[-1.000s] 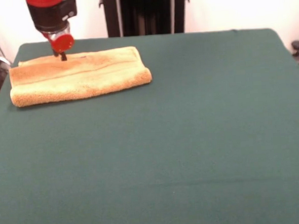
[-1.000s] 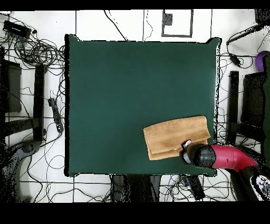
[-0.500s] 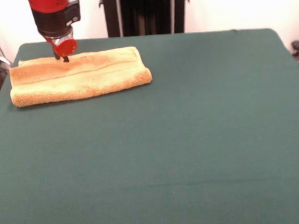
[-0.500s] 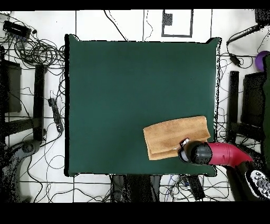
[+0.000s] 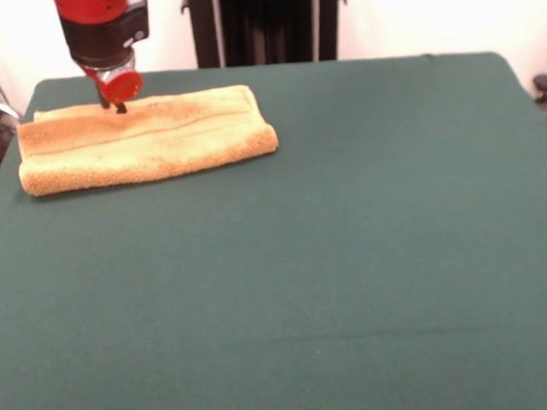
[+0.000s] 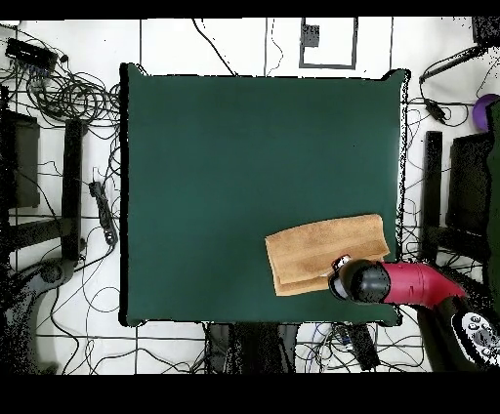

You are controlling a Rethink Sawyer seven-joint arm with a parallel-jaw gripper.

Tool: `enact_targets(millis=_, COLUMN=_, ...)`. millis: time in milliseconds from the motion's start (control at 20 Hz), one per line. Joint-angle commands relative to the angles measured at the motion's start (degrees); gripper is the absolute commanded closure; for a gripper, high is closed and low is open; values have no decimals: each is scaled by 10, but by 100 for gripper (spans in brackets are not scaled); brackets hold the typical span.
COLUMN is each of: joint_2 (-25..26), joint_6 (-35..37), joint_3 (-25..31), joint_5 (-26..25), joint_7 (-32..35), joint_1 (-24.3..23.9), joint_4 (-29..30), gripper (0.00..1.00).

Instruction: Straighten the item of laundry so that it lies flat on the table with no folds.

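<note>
The orange-tan towel [image 5: 144,137] lies folded double at the far left of the green table [image 5: 351,256], with a rounded fold along its near edge and a seam line across its top. My gripper [image 5: 119,107] comes down from above and touches the towel's far edge, left of its middle. The tips are too small and dark to show how they stand. In the overhead view the towel [image 6: 322,249] lies near the table's [image 6: 244,166] bottom right corner, and the gripper [image 6: 343,265] is at its lower edge beside a small white tag.
The towel's left end in the front view lies close to the table's left edge. Cables and dark stands [image 6: 73,186] crowd the floor around the table. The robot's black pedestal [image 5: 267,19] stands behind the far edge.
My gripper has barely moved at the towel's far edge in the front view. The towel has not moved.
</note>
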Motion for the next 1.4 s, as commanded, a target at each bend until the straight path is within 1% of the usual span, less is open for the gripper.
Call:
enact_targets(millis=50, joint_2=67, joint_6=-77, joint_3=107, joint_5=3, joint_7=-87, joint_1=0, joint_4=-39, gripper=0)
enact_targets(millis=200, joint_2=59, joint_6=-57, joint_3=131, joint_5=4, joint_7=-113, joint_1=11, joint_4=-61, gripper=0)
enact_targets(millis=350, joint_2=66, joint_6=-60, joint_3=148, joint_5=-6, joint_7=-124, joint_1=15, joint_4=-77, gripper=0)
enact_targets(millis=500, joint_2=71, joint_6=-55, joint_3=143, joint_5=-10, joint_7=-109, joint_1=30, joint_4=-91, gripper=0)
enact_targets(millis=800, joint_2=79, joint_6=-37, joint_3=124, joint_5=1, joint_7=-66, joint_1=60, joint_4=-115, gripper=0)
enact_targets(millis=1050, joint_2=87, joint_6=-2, joint_3=135, joint_5=14, joint_7=-78, joint_1=62, joint_4=-132, gripper=0)
enact_targets(millis=1150, joint_2=88, joint_6=25, joint_3=138, joint_5=29, joint_7=-79, joint_1=63, joint_4=-137, gripper=0)
enact_targets(millis=1400, joint_2=84, joint_6=60, joint_3=140, joint_5=45, joint_7=-71, joint_1=74, joint_4=-146, gripper=0)
